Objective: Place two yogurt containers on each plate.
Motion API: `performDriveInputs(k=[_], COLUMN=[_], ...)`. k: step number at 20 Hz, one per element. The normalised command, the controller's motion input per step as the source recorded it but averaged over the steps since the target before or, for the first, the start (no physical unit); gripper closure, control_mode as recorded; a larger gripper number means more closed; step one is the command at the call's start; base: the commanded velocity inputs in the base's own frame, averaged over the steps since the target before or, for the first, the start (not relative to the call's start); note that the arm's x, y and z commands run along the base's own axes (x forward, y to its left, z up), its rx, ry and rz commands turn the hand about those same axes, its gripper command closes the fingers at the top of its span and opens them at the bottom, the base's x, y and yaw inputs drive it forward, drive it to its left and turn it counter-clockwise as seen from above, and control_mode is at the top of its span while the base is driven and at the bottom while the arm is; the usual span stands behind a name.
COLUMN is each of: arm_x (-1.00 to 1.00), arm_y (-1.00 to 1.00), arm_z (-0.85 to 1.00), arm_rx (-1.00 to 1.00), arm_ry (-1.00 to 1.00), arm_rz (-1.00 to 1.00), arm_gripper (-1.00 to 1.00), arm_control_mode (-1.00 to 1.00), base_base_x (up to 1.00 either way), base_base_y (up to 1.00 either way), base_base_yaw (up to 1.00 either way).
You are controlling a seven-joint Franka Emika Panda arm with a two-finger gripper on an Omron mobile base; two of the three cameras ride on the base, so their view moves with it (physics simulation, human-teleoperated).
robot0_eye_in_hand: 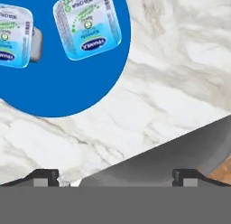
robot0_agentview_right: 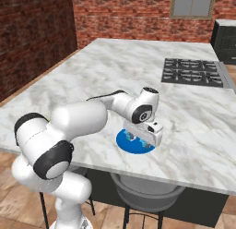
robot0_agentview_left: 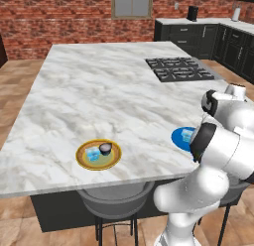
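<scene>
In the left base view we're looking at the marble island (robot0_agentview_left: 99,91), with the yellow-rimmed plate (robot0_agentview_left: 98,154) sitting lower left of centre near the front edge, and it's carrying a pale blue yogurt cup (robot0_agentview_left: 93,153) and the dark yogurt cup (robot0_agentview_left: 105,149) side by side. Over at the right, the blue plate (robot0_agentview_left: 179,137) is peeking out from behind the white arm (robot0_agentview_left: 223,146), with one pale blue cup (robot0_agentview_left: 187,135) showing on it, and the stove burners (robot0_agentview_left: 178,68) are sitting in the upper right. In the right base view we're seeing the arm reaching across from the lower left, with the gripper (robot0_agentview_right: 140,140) hanging just above the blue plate (robot0_agentview_right: 123,139) in the middle of the frame, close to the counter's near edge; a grey stool (robot0_agentview_right: 145,191) is tucked in below. In the hand view we're looking straight down: the blue plate (robot0_eye_in_hand: 67,83) is taking up the upper left, with two pale blue cups (robot0_eye_in_hand: 88,24) (robot0_eye_in_hand: 13,35) lying on it, near each other but not touching, and we're seeing the fingertips (robot0_eye_in_hand: 45,177) spread wide at the bottom corners with nothing between them.
</scene>
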Motion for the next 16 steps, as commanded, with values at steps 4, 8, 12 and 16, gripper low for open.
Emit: performDriveInputs(k=[4,8,12,16], arm_x=[-0.71,-0.65,-0.61,-0.53], arm_y=[0.56,0.66,0.64,0.53], arm_z=[0.39,0.43,0.47,0.51], arm_rx=[-0.24,-0.16,-0.04,0.0], arm_ry=[-0.05,-0.07,-0.07,-0.01], arm_rz=[0.23,0.19,0.15,0.05], arm_gripper=[-1.0,-1.0,-1.0,-1.0], arm_control_mode=[-1.0,-1.0,-1.0,-1.0], base_base_x=[0.0,0.0,0.0,0.0], base_base_y=[0.0,0.0,0.0,0.0], base_base_yaw=[0.0,0.0,0.0,0.0])
